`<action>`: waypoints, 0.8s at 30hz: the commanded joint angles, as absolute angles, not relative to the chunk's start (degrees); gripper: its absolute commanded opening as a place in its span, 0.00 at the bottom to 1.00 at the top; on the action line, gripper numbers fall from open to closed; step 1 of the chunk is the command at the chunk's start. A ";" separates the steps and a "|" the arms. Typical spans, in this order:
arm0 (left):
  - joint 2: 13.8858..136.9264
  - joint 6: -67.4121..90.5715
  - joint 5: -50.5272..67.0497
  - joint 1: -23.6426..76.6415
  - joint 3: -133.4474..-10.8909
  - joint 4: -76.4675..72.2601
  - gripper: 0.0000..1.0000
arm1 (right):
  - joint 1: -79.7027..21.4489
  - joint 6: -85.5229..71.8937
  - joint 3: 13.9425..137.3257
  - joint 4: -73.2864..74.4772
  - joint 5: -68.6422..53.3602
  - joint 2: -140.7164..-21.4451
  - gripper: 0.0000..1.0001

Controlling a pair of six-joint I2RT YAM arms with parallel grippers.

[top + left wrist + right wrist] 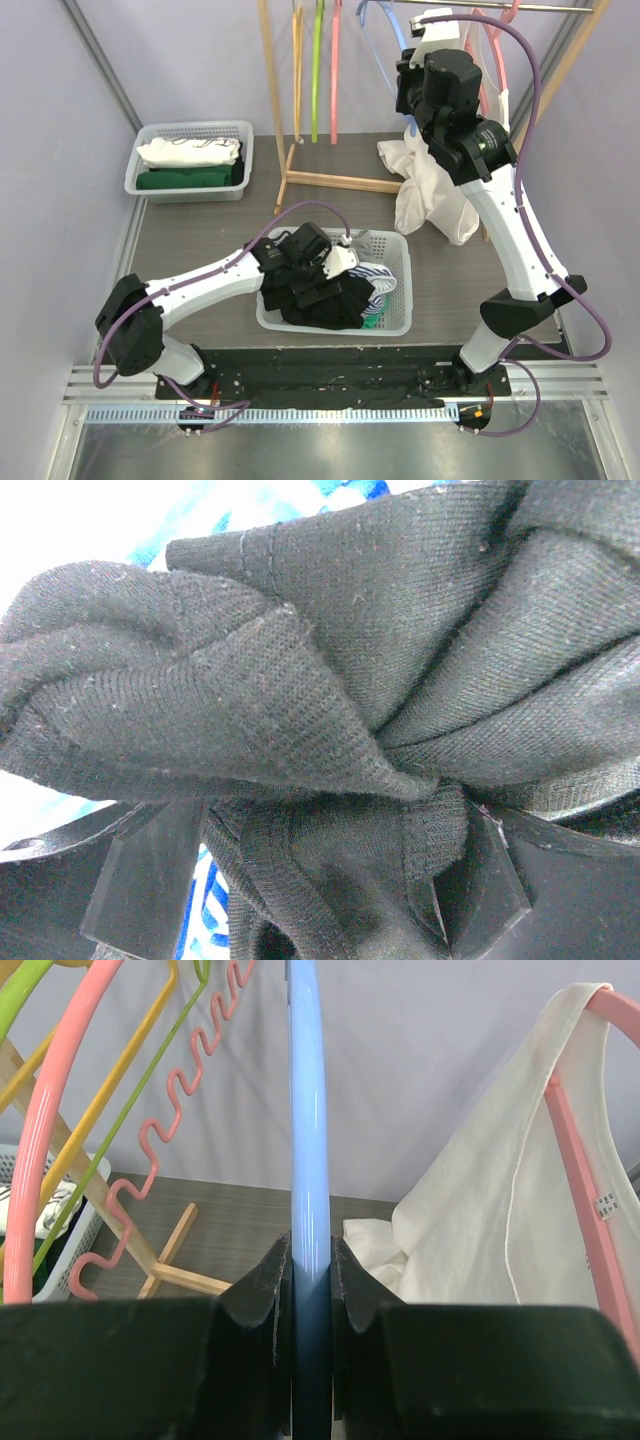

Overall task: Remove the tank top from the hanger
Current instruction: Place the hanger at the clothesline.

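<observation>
My right gripper (310,1260) is shut on the shoulder arm of a bare blue hanger (308,1110) that hangs from the rack rail; in the top view this gripper (408,75) is high at the back right, by the blue hanger (372,40). My left gripper (322,285) is down in the white basket (400,240), its fingers (150,870) wide apart with bunched black knit fabric (330,710) between them. This black garment (335,305) lies piled in the basket. I cannot tell its cut.
A white garment (430,190) hangs on a pink hanger (580,1180) right of the blue one. Yellow, green and pink empty hangers (317,70) hang from the wooden rack (270,90). A grey bin (190,130) of folded clothes stands back left. Blue-and-white striped cloth (378,290) lies in the basket.
</observation>
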State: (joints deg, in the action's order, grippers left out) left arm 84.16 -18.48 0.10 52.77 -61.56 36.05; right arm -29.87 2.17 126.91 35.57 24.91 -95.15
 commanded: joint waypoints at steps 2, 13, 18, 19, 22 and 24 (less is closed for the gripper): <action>84.11 -19.34 2.55 53.44 -62.23 39.29 0.84 | -29.18 0.09 127.53 29.71 25.31 -94.83 0.01; 80.33 -19.16 0.62 55.46 -59.94 36.82 0.70 | -29.09 -4.74 123.31 23.64 26.36 -92.46 0.01; 78.84 -18.55 1.32 55.46 -62.14 38.76 0.69 | -29.00 -8.43 121.12 23.55 26.11 -91.67 0.01; 78.66 -18.37 1.84 55.46 -63.01 39.63 0.70 | -28.74 -9.05 120.77 23.64 25.84 -91.50 0.01; 77.79 -17.67 2.98 55.46 -64.42 41.13 0.75 | -28.04 -12.21 119.80 24.87 23.65 -90.62 0.01; 77.26 -17.40 3.34 55.46 -65.04 41.66 0.78 | -27.95 -13.44 119.71 25.83 23.12 -89.74 0.01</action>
State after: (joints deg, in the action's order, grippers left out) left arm 79.92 -18.41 0.49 55.07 -61.93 39.20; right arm -29.21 -8.38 119.85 28.36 23.35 -93.56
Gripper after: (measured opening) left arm 0.754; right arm 0.184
